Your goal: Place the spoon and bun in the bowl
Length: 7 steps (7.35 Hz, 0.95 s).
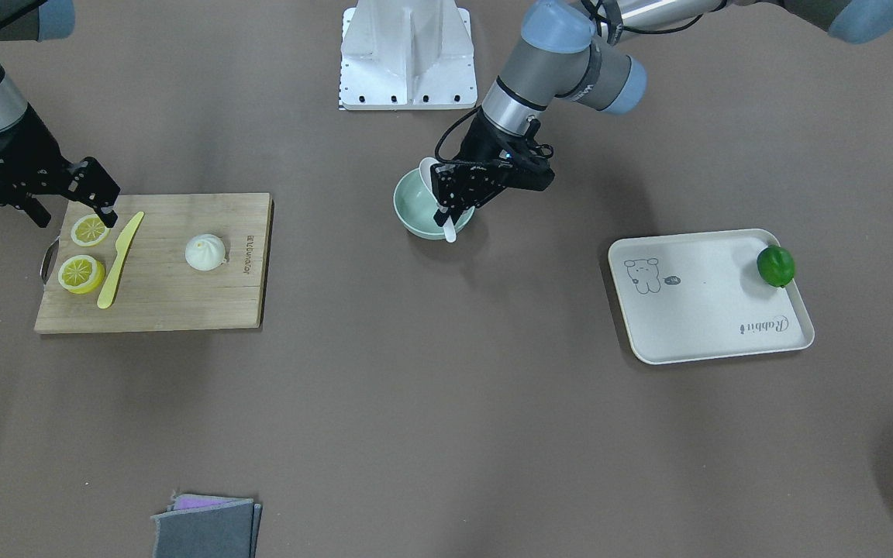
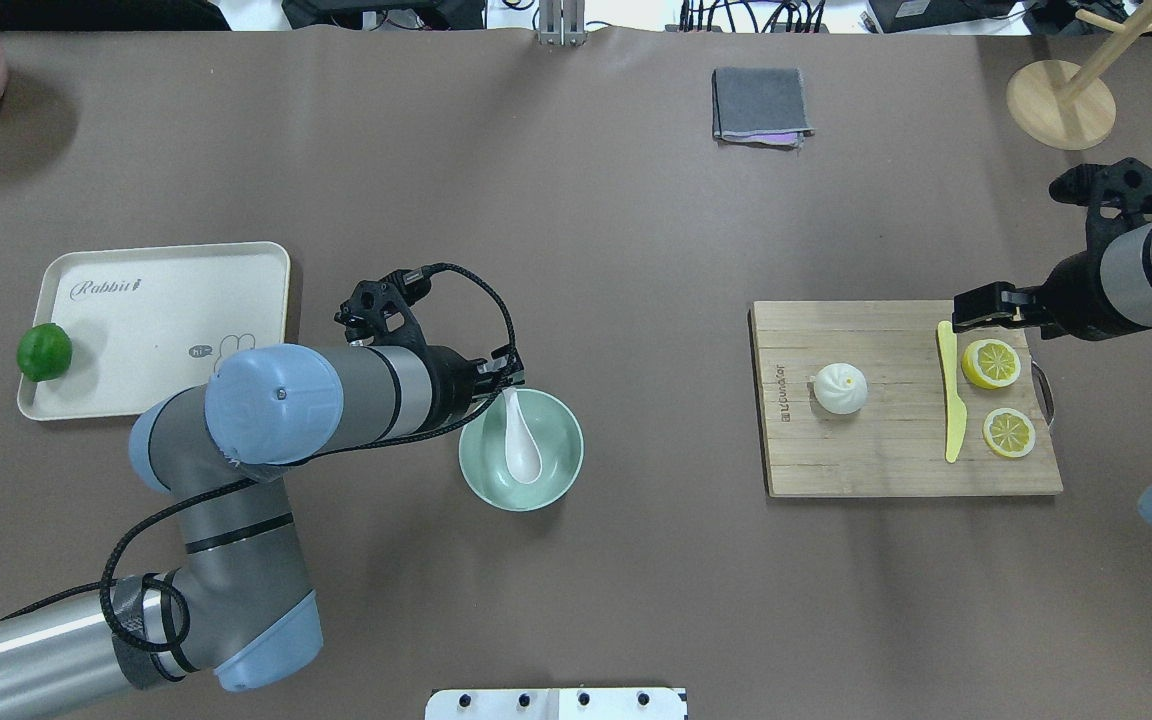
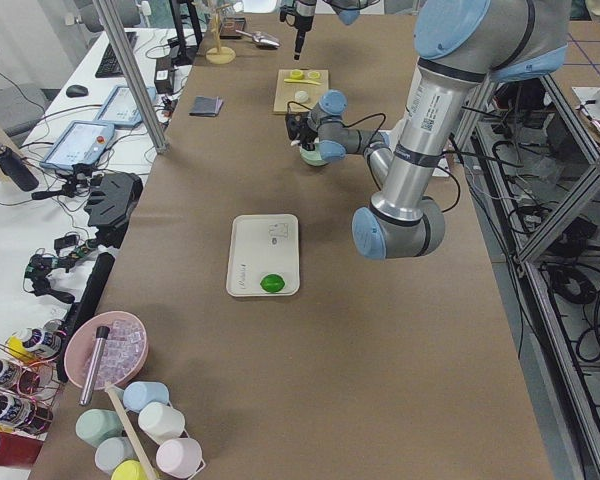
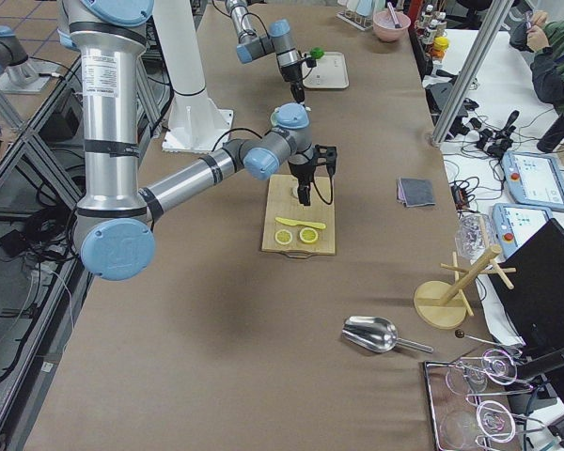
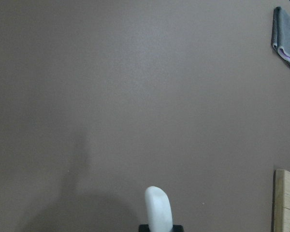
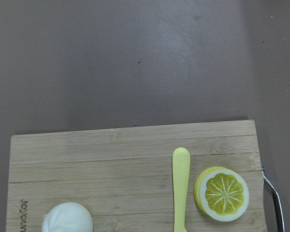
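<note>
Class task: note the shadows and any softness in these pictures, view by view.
Front-facing view: soft shadows beside the bowl and cutting board, dark patch lower right; left wrist view: broad faint shadow on the table, spoon slightly soft; right wrist view: sharp throughout.

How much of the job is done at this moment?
Nothing is finished yet. In hand: the left gripper holds the spoon at the bowl, apparently not released. Left: the bun lies on the cutting board; the right gripper hovers nearby, empty.
</note>
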### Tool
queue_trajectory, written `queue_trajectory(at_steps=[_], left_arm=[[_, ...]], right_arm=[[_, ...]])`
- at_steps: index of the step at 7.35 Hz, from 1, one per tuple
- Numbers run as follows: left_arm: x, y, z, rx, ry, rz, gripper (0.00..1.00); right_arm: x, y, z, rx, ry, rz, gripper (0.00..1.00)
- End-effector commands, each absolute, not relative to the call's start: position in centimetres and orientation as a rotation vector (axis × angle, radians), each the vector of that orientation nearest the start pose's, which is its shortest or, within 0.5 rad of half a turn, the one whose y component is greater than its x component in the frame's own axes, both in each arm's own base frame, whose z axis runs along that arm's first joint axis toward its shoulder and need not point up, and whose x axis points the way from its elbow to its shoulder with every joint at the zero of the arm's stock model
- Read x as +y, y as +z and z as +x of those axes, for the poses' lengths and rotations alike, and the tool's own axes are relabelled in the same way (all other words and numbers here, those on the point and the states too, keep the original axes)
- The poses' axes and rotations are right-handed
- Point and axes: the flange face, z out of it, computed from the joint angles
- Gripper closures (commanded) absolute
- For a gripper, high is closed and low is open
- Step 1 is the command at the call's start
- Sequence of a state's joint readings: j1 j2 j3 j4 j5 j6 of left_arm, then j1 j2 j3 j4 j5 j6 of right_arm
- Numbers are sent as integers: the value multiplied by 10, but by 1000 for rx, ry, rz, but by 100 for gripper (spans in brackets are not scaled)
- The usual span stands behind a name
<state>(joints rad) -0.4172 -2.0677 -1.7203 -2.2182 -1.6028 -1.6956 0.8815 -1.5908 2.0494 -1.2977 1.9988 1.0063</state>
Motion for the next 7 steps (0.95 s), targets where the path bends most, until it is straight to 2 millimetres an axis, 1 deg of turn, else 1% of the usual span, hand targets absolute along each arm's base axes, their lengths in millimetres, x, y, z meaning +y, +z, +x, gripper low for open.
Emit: queue_trajectory(at_steps=[1, 2, 3, 5, 6, 7], left_arm=[[-359, 235, 545, 1286, -420, 155, 92], [-344, 234, 556, 1282, -438, 205, 85], [-342, 231, 558, 1285, -445, 225, 70], [-343, 229, 553, 1287, -426, 242, 29], [-348, 231, 550, 1272, -380, 289, 10], [-348, 223, 543, 1287, -370, 302, 4]], right_arm=[[-427, 414, -233, -811, 141, 171, 0], [-427, 414, -233, -811, 141, 171, 0], [-427, 414, -233, -811, 141, 171, 0], [-427, 414, -233, -813, 140, 172, 0], [-427, 414, -234, -813, 139, 171, 0], [-426, 413, -234, -815, 138, 171, 0]])
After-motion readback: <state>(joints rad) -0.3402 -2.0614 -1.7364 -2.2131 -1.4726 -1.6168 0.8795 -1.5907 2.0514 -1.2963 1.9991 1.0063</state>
